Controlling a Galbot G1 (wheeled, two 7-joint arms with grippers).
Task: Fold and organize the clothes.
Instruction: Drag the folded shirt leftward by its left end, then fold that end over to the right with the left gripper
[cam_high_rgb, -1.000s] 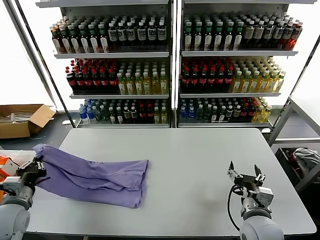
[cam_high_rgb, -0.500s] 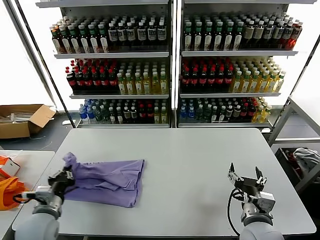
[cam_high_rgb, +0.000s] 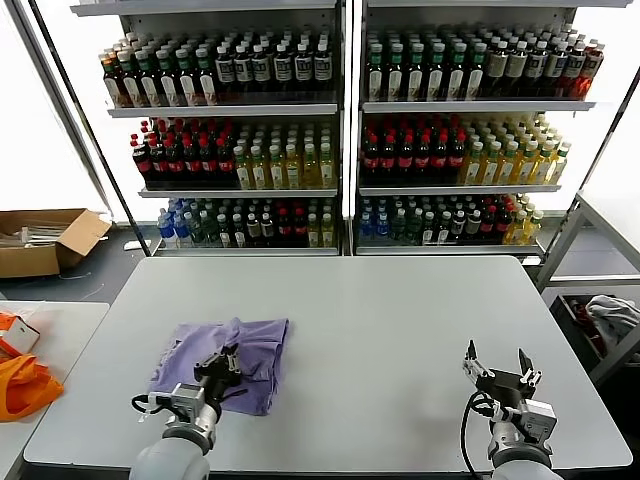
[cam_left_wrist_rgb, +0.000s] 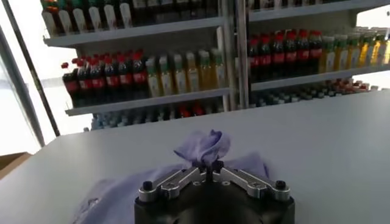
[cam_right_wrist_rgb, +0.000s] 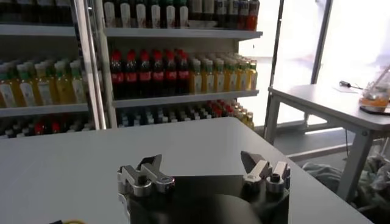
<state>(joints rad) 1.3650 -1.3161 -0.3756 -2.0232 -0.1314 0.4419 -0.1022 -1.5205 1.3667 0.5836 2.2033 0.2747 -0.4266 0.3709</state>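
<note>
A lavender-purple T-shirt (cam_high_rgb: 258, 345) lies folded over on the left half of the grey table (cam_high_rgb: 380, 310). My left gripper (cam_high_rgb: 227, 362) is over its middle, shut on a bunched fold of the cloth. In the left wrist view the gripper (cam_left_wrist_rgb: 208, 165) pinches a raised tuft of the shirt (cam_left_wrist_rgb: 204, 145), and the rest of it lies flat below. Part of a dark print shows at the shirt's left side. My right gripper (cam_high_rgb: 497, 367) is open and empty near the table's front right, apart from the shirt; it also shows in the right wrist view (cam_right_wrist_rgb: 203, 164).
Shelves of bottled drinks (cam_high_rgb: 340, 130) stand behind the table. A side table with an orange bag (cam_high_rgb: 22, 385) is at the left, a cardboard box (cam_high_rgb: 45, 238) lies on the floor beyond it. A metal rack with cloth (cam_high_rgb: 610, 315) stands at the right.
My left gripper has moved right along the table with the shirt's end, folding it over itself into a shorter pile. The right arm has barely moved.
</note>
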